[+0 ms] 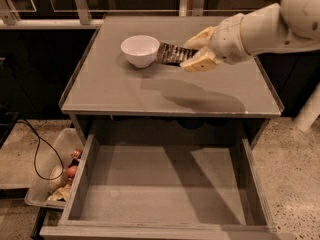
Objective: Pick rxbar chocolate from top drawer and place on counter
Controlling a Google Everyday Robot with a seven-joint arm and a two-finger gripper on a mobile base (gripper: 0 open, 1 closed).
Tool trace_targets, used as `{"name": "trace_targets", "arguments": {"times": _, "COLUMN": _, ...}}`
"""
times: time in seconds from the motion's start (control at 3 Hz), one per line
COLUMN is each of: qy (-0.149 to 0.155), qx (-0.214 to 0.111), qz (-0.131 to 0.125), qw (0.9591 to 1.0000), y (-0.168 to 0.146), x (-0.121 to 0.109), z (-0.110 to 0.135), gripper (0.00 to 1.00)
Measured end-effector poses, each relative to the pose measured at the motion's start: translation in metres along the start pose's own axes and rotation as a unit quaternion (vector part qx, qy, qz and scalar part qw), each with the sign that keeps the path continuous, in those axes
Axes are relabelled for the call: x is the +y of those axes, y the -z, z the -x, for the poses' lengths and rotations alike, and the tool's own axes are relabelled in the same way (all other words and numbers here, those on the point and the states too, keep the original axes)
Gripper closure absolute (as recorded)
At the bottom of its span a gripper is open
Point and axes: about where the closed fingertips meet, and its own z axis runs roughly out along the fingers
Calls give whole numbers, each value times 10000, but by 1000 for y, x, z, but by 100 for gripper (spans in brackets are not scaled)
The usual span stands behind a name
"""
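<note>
My gripper (192, 50) is shut on the rxbar chocolate (172, 54), a flat black bar with white print. It holds the bar above the grey counter (150, 91), just right of the white bowl (140, 50). The bar sticks out to the left of the cream fingers (201, 61) and nearly reaches the bowl. Whether the bar touches the counter I cannot tell; its shadow lies on the counter below. The top drawer (165, 184) is pulled open beneath the counter and nothing lies in it.
A clear plastic bin (52, 176) of small items sits on the speckled floor left of the drawer, with a black cable (30, 144) looping by it. The counter has thin raised edge rails. A dark wall and railing stand behind.
</note>
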Motion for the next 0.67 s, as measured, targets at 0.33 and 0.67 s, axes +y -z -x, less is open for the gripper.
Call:
{"name": "trace_targets", "arguments": {"times": 0.33, "qy": -81, "qx": -54, "qz": 313, "qw": 9995, "y": -40, "x": -8, "z": -18, "gripper": 100}}
{"name": "trace_targets", "arguments": {"times": 0.67, "qy": -286, "qx": -3, "qz": 612, "qw": 9977, "y": -56, "x": 5, "z": -65, "gripper": 100}}
